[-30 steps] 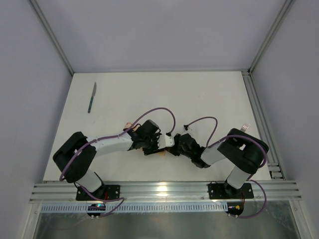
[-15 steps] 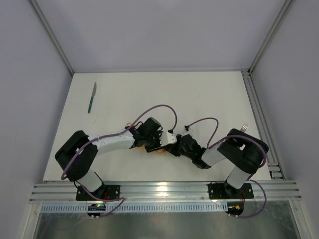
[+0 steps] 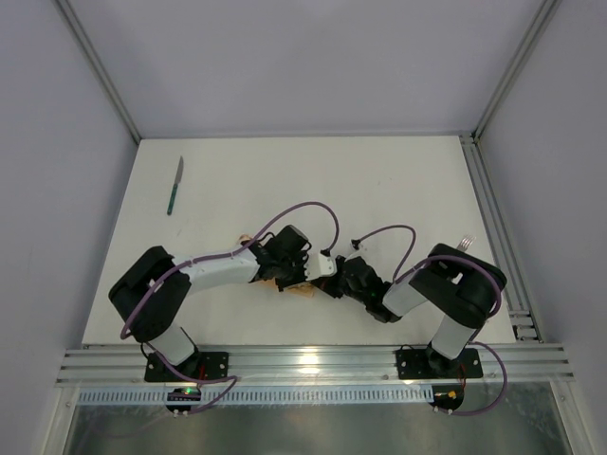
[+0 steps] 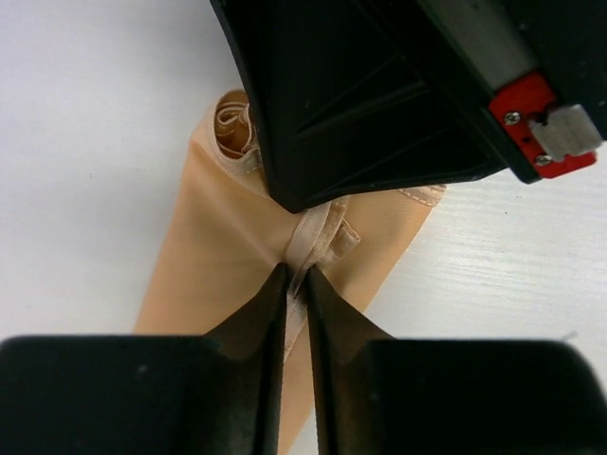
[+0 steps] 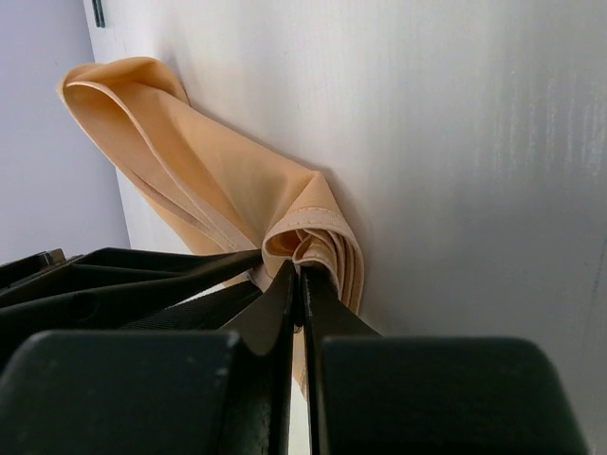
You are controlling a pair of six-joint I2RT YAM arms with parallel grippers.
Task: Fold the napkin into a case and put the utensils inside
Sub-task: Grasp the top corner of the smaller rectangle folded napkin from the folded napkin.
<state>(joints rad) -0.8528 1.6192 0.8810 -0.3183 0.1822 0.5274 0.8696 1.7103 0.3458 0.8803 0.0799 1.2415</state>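
Observation:
The peach-orange napkin (image 4: pixel 218 256) lies folded and bunched on the table, mostly hidden under both grippers in the top view (image 3: pixel 302 291). My left gripper (image 4: pixel 296 277) is shut on a hemmed fold of it. My right gripper (image 5: pixel 300 270) is shut on a bunched corner of the same napkin (image 5: pixel 237 190), facing the left one. The two grippers meet near the table's front middle (image 3: pixel 318 275). A knife with a teal-green handle (image 3: pixel 175 186) lies far left at the back. Silver prongs, perhaps the fork (image 3: pixel 467 243), peek out behind the right arm.
White table (image 3: pixel 379 180) with grey walls around. An aluminium rail (image 3: pixel 493 218) runs along the right edge and another along the front. Purple cables loop over both arms.
The right gripper stays closed on the napkin, and the left has now closed on it too. The left wrist has shifted slightly forward and right; slightly more of the napkin shows below the left gripper.

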